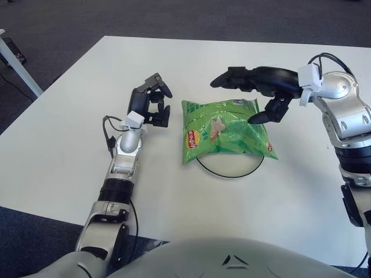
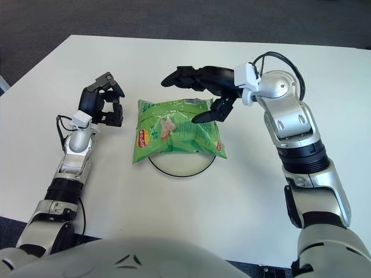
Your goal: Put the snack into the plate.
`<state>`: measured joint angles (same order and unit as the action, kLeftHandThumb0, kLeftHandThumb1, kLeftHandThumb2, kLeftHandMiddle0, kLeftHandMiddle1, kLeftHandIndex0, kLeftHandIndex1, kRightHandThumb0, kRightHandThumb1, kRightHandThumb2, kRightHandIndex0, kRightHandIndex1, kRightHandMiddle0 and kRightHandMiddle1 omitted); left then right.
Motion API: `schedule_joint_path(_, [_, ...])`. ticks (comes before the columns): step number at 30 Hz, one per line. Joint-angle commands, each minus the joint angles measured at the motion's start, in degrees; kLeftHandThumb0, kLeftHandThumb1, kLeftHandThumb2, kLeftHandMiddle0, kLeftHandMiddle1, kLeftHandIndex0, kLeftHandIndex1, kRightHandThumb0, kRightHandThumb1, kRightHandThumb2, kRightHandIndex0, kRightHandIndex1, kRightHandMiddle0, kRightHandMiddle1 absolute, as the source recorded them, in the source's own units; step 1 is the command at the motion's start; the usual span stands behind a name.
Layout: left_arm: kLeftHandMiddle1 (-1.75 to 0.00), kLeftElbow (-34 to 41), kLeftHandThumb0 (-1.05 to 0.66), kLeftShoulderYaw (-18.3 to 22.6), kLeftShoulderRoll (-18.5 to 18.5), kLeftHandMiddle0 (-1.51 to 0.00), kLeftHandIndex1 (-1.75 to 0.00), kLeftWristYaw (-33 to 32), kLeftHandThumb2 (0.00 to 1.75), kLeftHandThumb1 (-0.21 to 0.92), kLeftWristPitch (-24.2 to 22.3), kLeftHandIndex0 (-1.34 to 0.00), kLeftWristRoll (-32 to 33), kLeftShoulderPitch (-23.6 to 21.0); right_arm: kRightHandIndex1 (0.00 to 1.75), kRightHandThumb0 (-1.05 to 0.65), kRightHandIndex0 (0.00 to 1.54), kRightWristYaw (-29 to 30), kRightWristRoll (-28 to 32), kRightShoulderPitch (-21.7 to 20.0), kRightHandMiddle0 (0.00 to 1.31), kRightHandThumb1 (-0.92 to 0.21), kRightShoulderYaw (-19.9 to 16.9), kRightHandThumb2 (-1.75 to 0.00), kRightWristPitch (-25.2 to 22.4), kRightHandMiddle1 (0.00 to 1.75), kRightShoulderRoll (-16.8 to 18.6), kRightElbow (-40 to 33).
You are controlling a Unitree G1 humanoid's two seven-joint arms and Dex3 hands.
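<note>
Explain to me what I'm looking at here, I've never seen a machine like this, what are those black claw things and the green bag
This is a humanoid robot with two arms, seen from two cameras in its own head looking down at a white table. The two pictures show the same scene from spots slightly apart. The black claws are its hands. The right hand hovers with fingers spread over the far right corner of the green snack bag and holds nothing. The bag lies flat on a round plate, covering most of it, so only the plate's near rim shows. The left hand shows just left of the bag, fingers curled, holding nothing. The grey curve at the bottom is the robot's own body.
</note>
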<state>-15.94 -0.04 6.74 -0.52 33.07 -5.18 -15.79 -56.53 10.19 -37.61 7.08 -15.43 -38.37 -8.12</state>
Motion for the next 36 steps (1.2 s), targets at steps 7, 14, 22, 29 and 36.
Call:
schedule_joint_path(7, [-1.75, -3.5, -0.54, -0.5, -1.0, -1.37, -1.75, -0.7, 1.5, 0.17, 0.3, -0.74, -0.6, 3.9, 0.0, -0.81, 0.0, -5.7, 0.8, -6.2, 0.0, -0.42, -5.2, -0.75, 3.0, 0.44, -7.2, 7.8])
schedule_joint_path(14, [-1.75, -4.3, -0.54, -0.4, -0.9, -1.36, -1.75, -0.6, 1.51, 0.16, 0.8, -0.74, -0.3, 3.6, 0.0, -0.83, 0.0, -6.4, 1.7, -5.6, 0.0, -0.4, -10.3, -0.79, 1.8, 0.36, -12.4, 14.0])
schedule_joint_path(22, [-1.75, -4.9, -0.55, -0.3, -0.8, -1.36, -1.75, -1.0, 1.51, 0.16, 0.8, -0.75, -0.7, 3.3, 0.0, -0.88, 0.0, -2.8, -0.6, -6.2, 0.0, -0.42, -11.5, -0.76, -0.9, 0.09, -14.9, 17.7])
schedule_joint_path(29, [-1.75, -5.9, -0.55, -0.2, -0.6, -1.36, -1.75, -1.1, 1.51, 0.16, 1.3, -0.75, -0.5, 2.8, 0.06, -0.38, 0.08, 5.3, 4.7, 0.6, 0.0, -0.16, -19.3, -1.11, -7.4, 0.49, -11.0, 9.7])
schedule_joint_path(36, [-1.75, -7.4, -0.55, 0.1, -0.5, -1.36, -1.75, -1.1, 1.51, 0.16, 2.7, -0.75, -0.2, 2.1, 0.3, -0.02, 0.09, 9.5, 9.3, 5.9, 0.0, -0.09, -26.1, -1.34, -8.6, 0.72, -8.1, 10.1])
